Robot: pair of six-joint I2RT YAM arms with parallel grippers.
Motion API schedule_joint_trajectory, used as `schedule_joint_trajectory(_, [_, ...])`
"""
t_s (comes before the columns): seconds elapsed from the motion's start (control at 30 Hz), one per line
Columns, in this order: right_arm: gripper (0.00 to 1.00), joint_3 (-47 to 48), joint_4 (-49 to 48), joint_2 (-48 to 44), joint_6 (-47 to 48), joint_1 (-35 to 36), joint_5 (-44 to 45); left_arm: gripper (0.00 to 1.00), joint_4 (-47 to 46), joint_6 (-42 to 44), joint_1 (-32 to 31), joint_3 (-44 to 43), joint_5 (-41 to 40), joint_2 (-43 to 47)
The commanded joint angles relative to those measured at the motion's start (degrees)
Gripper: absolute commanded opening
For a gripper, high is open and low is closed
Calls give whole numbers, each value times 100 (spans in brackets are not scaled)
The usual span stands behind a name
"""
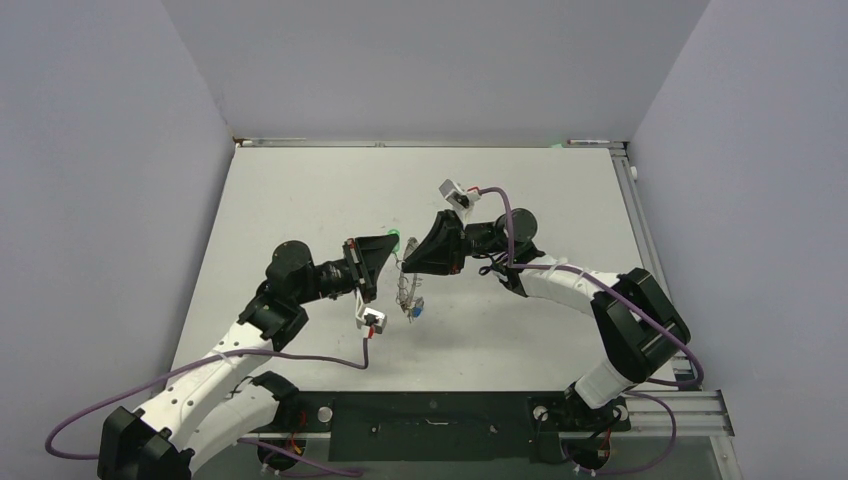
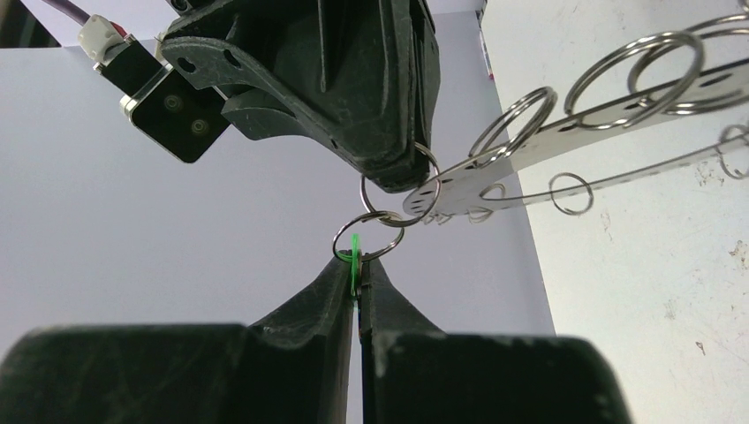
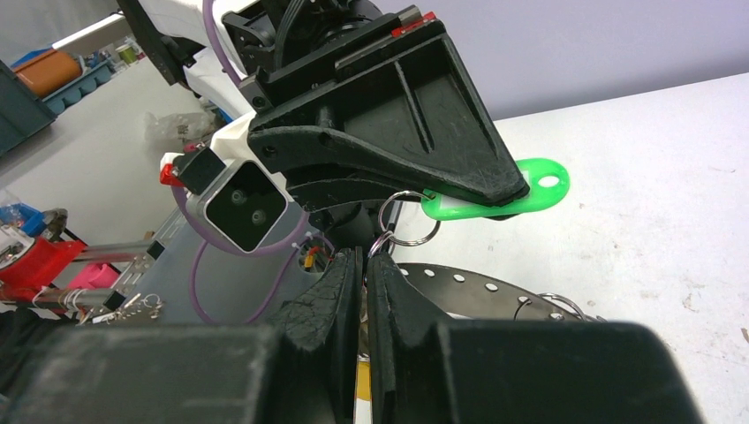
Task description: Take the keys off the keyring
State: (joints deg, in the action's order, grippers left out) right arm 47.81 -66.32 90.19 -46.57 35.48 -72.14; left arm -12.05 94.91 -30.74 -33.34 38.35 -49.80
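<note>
Cannot tell keys (image 1: 413,308) apart from above; see only half of green tag (image 3: 540,185) behind left gripper (image 3: 505,200).

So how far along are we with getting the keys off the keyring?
Nothing looks freed yet. In hand: the left tool is shut on the green tag, and the right tool pinches a small split ring linking it to the keyring, all held above the table. Left: that tag is not yet unhooked, and more small rings hang on the keyring.
</note>
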Motion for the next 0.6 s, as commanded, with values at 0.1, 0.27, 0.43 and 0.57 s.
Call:
schedule_joint_trajectory(0.1, [5,17,102,-373,437,108,-286,0,-17,-48,121,-392,-195,12])
schedule_joint_trajectory(0.27, [5,114,122,-397,469,92,-340,0,204,-68,121,-400,-195,91])
schedule_joint_trajectory(0.43, [5,358,-264,-339,61,11,-332,0,563,-116,113,-288,-205,279])
schedule_joint_trajectory(0.57, [5,567,-944,-213,-635,-32,-223,0,759,-290,58,-232,-284,384])
